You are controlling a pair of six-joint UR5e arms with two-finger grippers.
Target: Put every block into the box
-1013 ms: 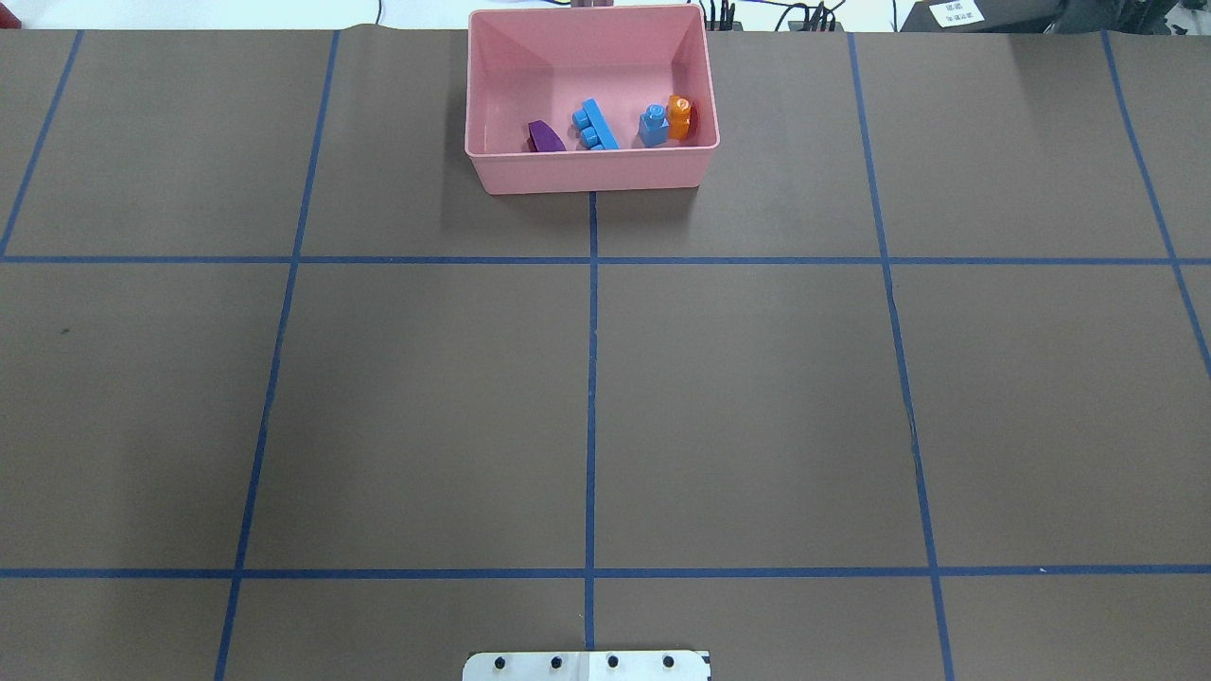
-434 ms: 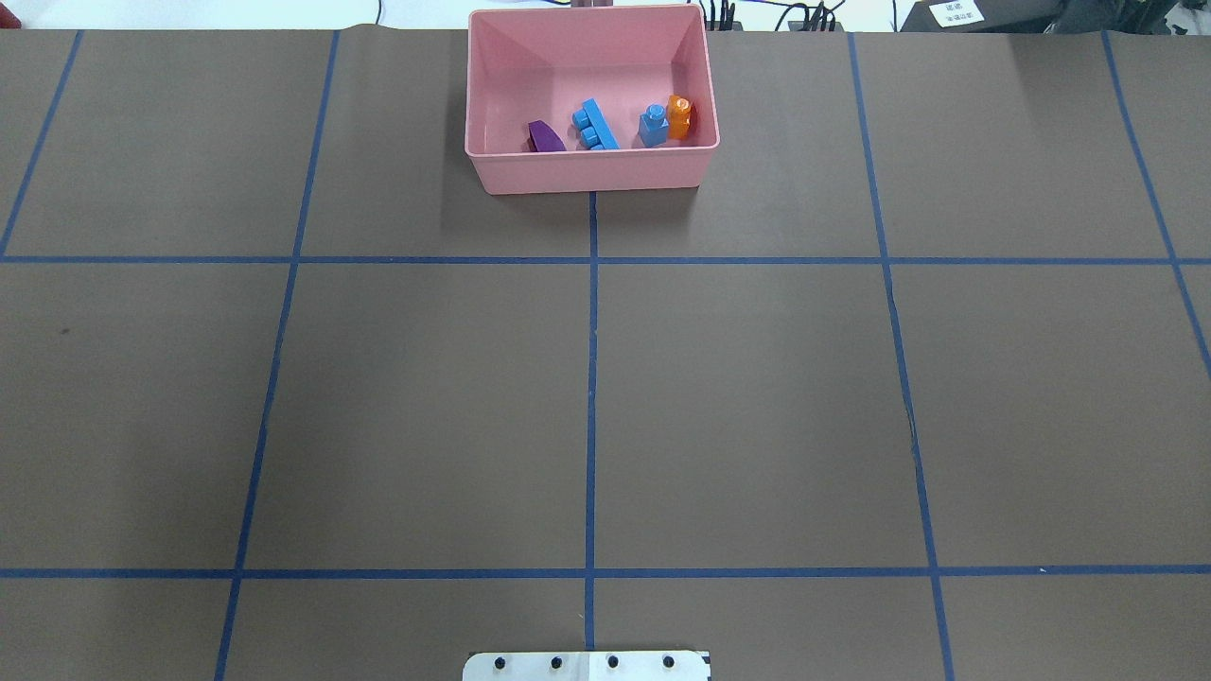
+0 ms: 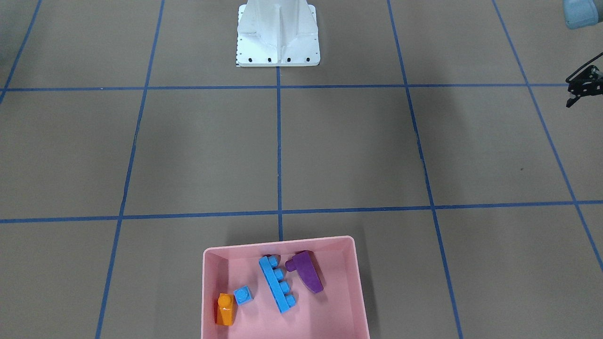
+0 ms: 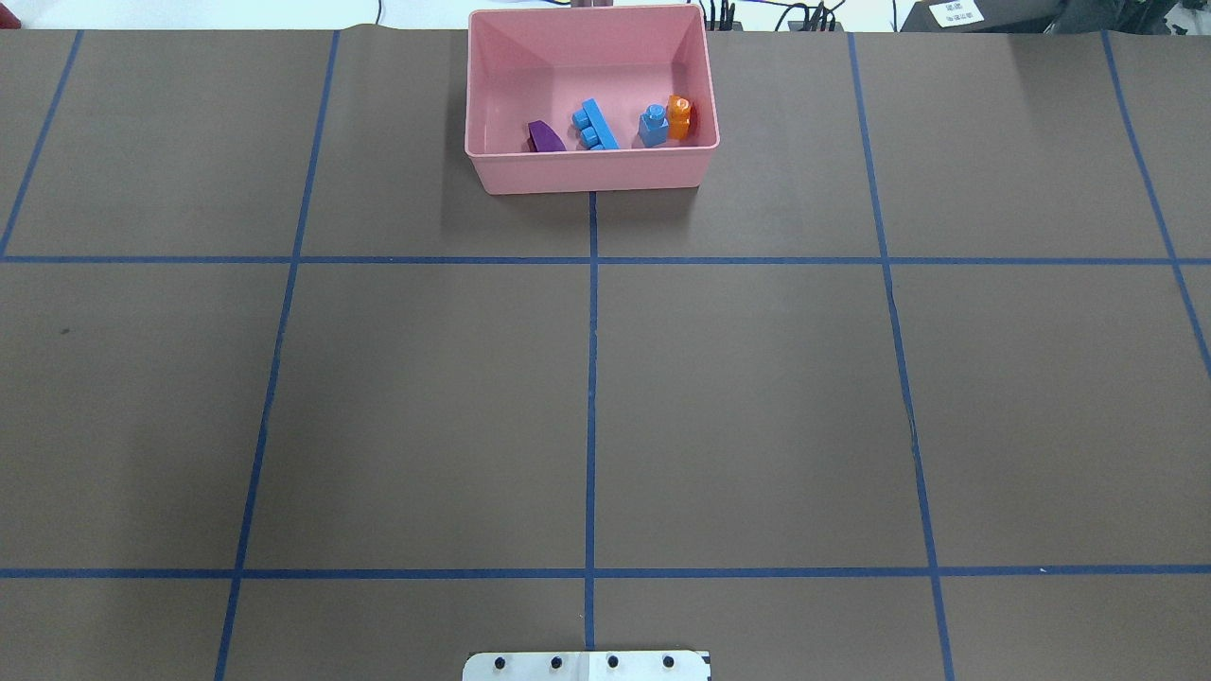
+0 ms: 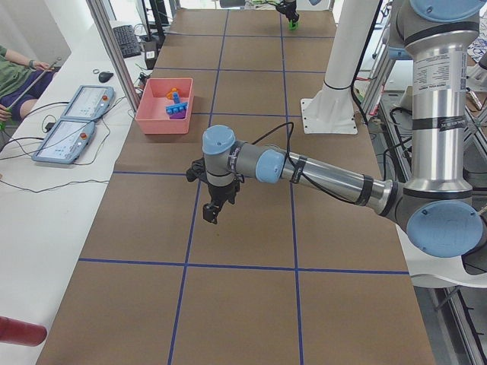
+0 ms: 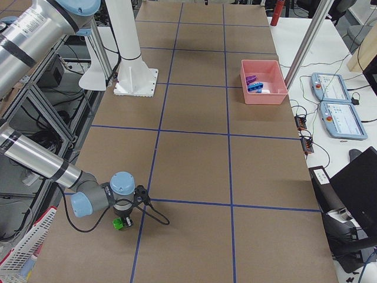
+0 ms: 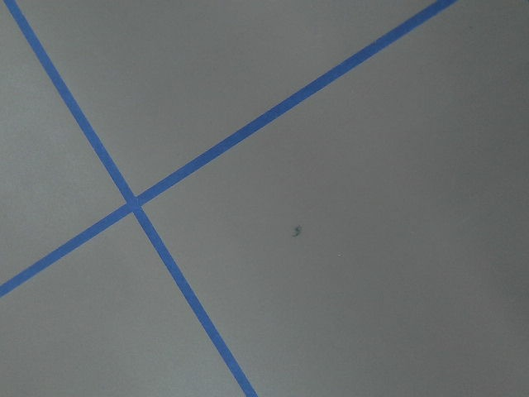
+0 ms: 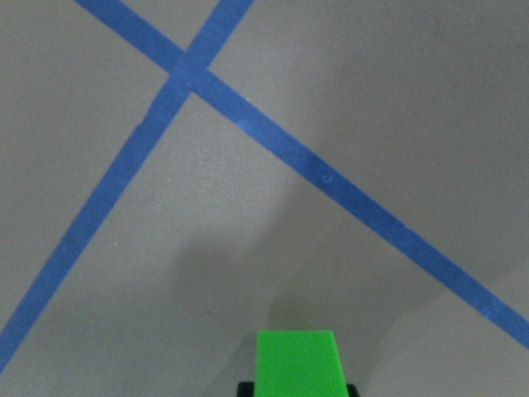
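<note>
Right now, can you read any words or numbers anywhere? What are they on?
No text can be read for sure.
On the white label at the table's far edge: dark print, too small to read.
On the tablet screens on the side desk: too small to read.
On the pink box, the blocks in it and the green block: no writing.

Pink box, four blocks inside (green block well apart)

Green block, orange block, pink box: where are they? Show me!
green block [image 8: 296,360]: right wrist view, on its flat green face.
orange block [image 3: 225,308]: front-facing view, on the middle of its body.
pink box [image 4: 591,172]: overhead view, on its near outside wall.
</note>
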